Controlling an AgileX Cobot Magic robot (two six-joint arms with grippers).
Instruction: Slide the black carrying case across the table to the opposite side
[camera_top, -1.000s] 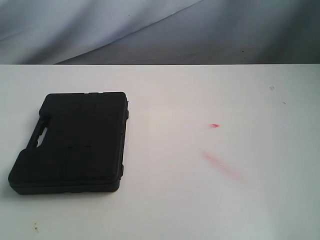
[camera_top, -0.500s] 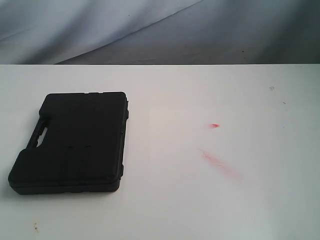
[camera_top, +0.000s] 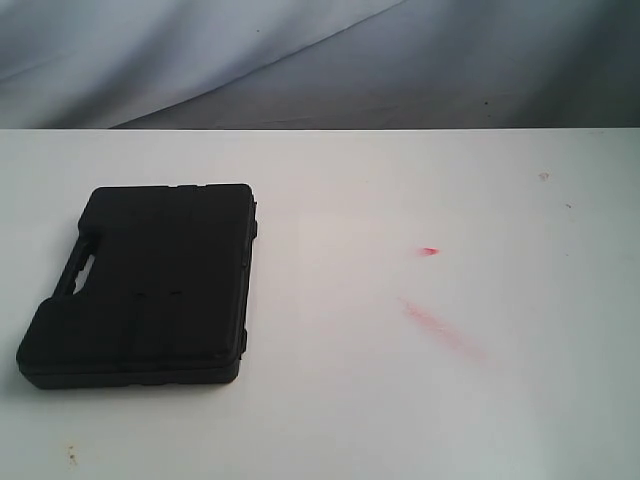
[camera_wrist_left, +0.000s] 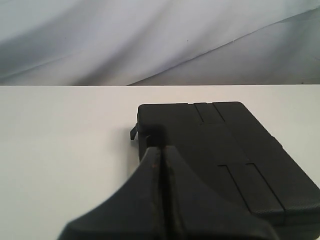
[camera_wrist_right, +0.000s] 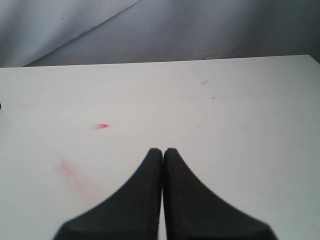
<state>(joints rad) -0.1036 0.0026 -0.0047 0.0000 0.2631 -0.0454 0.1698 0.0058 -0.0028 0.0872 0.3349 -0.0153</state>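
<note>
The black case (camera_top: 145, 285) lies flat on the left part of the white table (camera_top: 350, 400), its handle slot on the left edge and its ribbed lid up. No arm shows in the exterior view. In the left wrist view my left gripper (camera_wrist_left: 161, 148) is shut and empty, its tips in front of the left side of the case (camera_wrist_left: 225, 150); contact cannot be told. In the right wrist view my right gripper (camera_wrist_right: 163, 151) is shut and empty above bare table (camera_wrist_right: 240, 130).
A small red mark (camera_top: 429, 251) and a pink smear (camera_top: 440, 328) lie on the table right of the middle; both red mark (camera_wrist_right: 102, 126) and smear (camera_wrist_right: 72, 172) show in the right wrist view. Grey cloth (camera_top: 320, 60) hangs behind the far table edge.
</note>
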